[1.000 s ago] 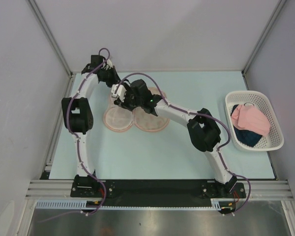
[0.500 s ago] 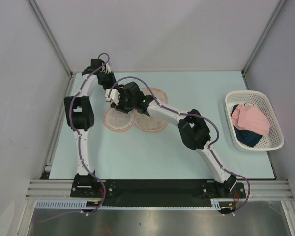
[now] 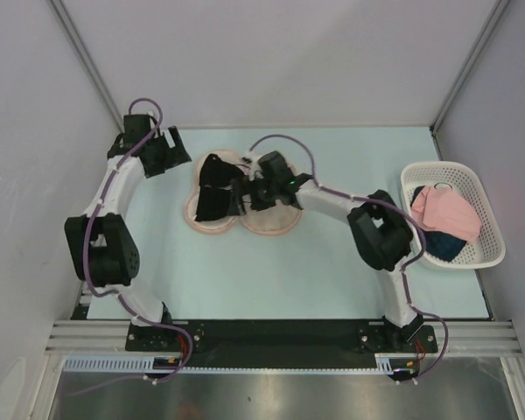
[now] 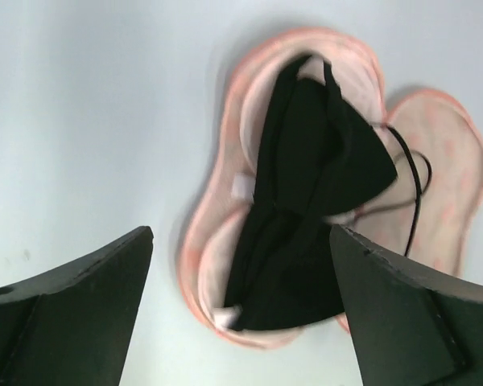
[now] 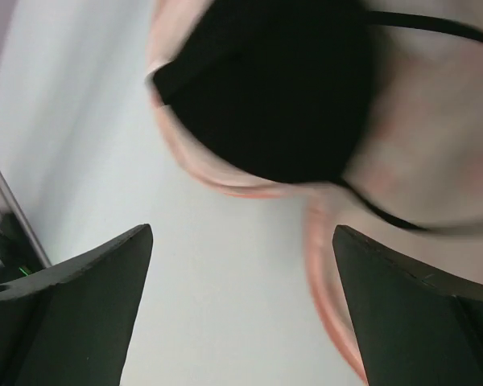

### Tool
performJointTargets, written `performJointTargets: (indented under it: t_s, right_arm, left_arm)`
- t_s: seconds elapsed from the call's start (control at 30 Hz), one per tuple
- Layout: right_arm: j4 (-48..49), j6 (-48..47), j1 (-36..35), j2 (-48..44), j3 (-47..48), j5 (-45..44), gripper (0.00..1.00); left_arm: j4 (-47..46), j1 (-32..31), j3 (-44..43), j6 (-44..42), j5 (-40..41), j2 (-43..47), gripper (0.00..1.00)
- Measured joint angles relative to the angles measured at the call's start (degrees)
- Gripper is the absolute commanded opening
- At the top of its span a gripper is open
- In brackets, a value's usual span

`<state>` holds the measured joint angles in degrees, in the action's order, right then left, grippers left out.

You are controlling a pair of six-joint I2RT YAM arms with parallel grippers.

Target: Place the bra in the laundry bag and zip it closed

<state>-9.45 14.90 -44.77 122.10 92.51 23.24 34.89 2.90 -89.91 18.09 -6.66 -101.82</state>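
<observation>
The laundry bag (image 3: pixel 267 223) lies open on the table, a peach pouch with its two pale pink halves spread flat. The black bra (image 3: pixel 213 191) lies spread flat on its left half, a thin strap trailing onto the right half. In the left wrist view the bra (image 4: pixel 306 209) covers most of the bag (image 4: pixel 203 241) half. My left gripper (image 3: pixel 180 158) hangs open just left of the bag, holding nothing. My right gripper (image 3: pixel 239 194) hovers open over the bag's middle, beside the bra (image 5: pixel 274 96) and the bag's rim (image 5: pixel 322 265), also holding nothing.
A white lattice basket (image 3: pixel 486 206) stands at the table's right edge with a pink folded cloth (image 3: pixel 444 210) and a dark blue cloth (image 3: pixel 439 243) in it. Grey enclosure walls close off the back and sides.
Both grippers have gone from shut to open and let go of the bra. The left arm pulled back to the left, the right arm shifted right, and the bra now shows on the bag.
</observation>
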Motion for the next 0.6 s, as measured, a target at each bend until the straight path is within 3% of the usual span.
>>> performJointTargets:
  t_s: [0.1, 0.27, 0.4, 0.47, 0.5, 0.6]
  right_arm:
    - [0.22, 10.34, 8.70, -4.92, -6.08, -1.99, 1.00]
    - [-1.84, 16.83, 21.94, -12.41, -14.78, -6.36, 1.00]
    - [-3.78, 17.66, 23.61, -14.12, -16.41, -7.61, 0.98]
    - [-4.96, 17.68, 23.58, -14.16, -16.76, -8.52, 0.91]
    - [-5.42, 17.68, 23.56, -14.16, -16.96, -9.03, 0.83]
    - [-6.27, 17.86, 22.99, -14.16, -18.14, -11.08, 0.81]
  left_arm:
    - [-5.14, -0.17, 10.10, 2.19, -2.75, 5.22, 0.94]
    - [-9.05, -0.52, 24.17, 5.90, -4.13, 5.79, 0.93]
    - [-10.60, -0.52, 31.34, 8.85, -3.39, 8.39, 0.86]
    - [-11.15, -0.52, 32.41, 9.86, -2.71, 9.66, 0.80]
    - [-11.67, -0.52, 32.52, 10.38, -2.60, 9.90, 0.78]
    - [-14.19, -0.48, 33.18, 11.52, -2.80, 9.97, 0.76]
